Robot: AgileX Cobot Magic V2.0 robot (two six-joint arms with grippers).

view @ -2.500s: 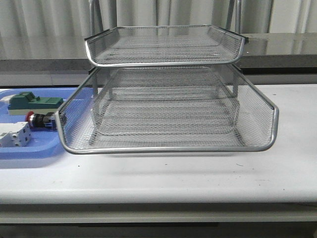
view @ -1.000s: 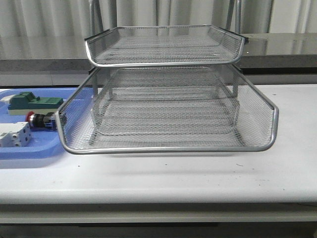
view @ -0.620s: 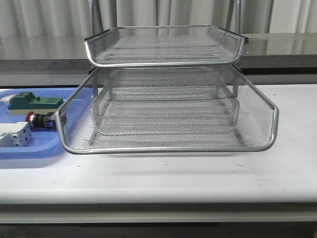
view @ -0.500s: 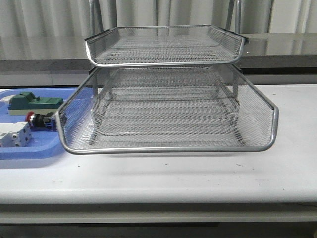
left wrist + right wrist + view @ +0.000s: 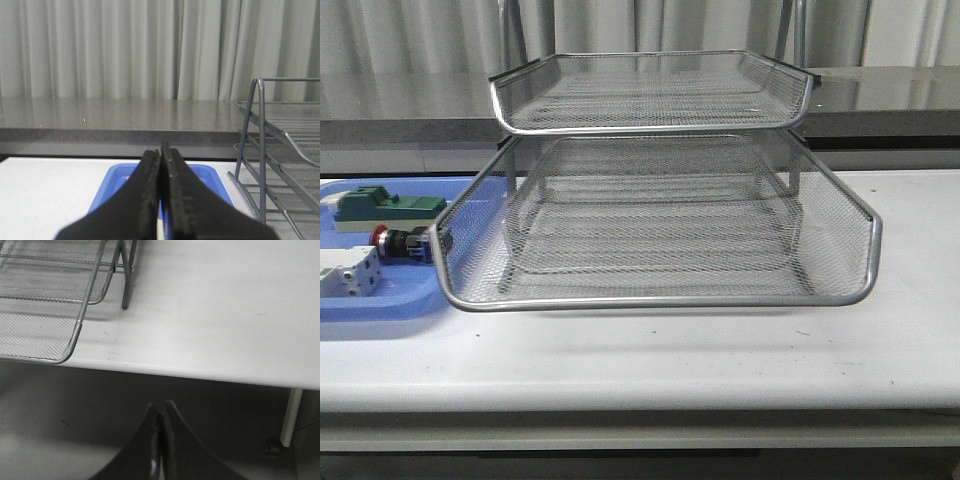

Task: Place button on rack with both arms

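Note:
The button (image 5: 400, 241), red head and dark rear block, lies on its side in the blue tray (image 5: 380, 300) at the table's left. The silver wire-mesh rack (image 5: 655, 215) stands mid-table, its middle tray pulled forward. Neither arm shows in the front view. My left gripper (image 5: 161, 150) is shut with nothing between its fingers, and it points over the blue tray (image 5: 200, 172), with the rack's frame (image 5: 260, 150) beside it. My right gripper (image 5: 162, 407) is shut and empty, held above and in front of the table's edge near the rack's corner (image 5: 65, 340).
A green block (image 5: 385, 206) and a white terminal block (image 5: 348, 270) share the blue tray with the button. A dark counter (image 5: 410, 105) and curtains (image 5: 125, 45) run behind the white table (image 5: 720, 360). A table leg (image 5: 290, 415) shows in the right wrist view.

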